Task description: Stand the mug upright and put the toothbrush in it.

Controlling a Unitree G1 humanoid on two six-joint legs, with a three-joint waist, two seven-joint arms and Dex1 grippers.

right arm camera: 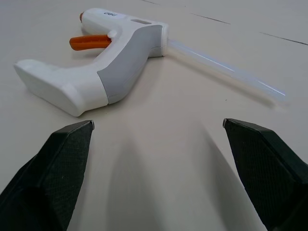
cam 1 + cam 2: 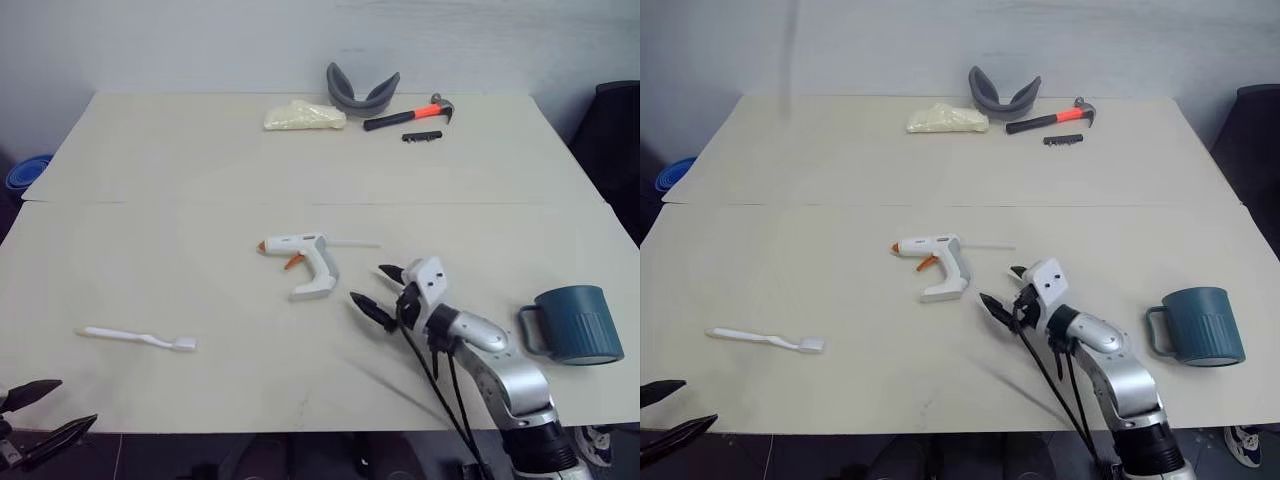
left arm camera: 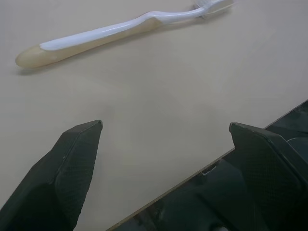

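On the table (image 2: 150, 200), mug (image 2: 577, 323) stands mouth-down, toothbrush (image 2: 138, 338) well apart.
I see both grippers, left (image 2: 35, 412) and right (image 2: 384, 291), wide and empty.

Ribbed matt mug (image 2: 578, 323), smooth plastic toothbrush (image 2: 140, 338) — glossy plastic glue gun (image 2: 305, 262), matt table (image 2: 200, 180).

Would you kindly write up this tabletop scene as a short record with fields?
mug: the mug rests mouth down near the table's right front, handle toward the middle
toothbrush: the toothbrush lies flat at the left front
glue gun: the glue gun lies mid-table
far edge: hammer, grey curved band, pale yellow bag
left gripper: the left gripper is open, empty, near the toothbrush
right gripper: the right gripper is open, empty, facing the glue gun
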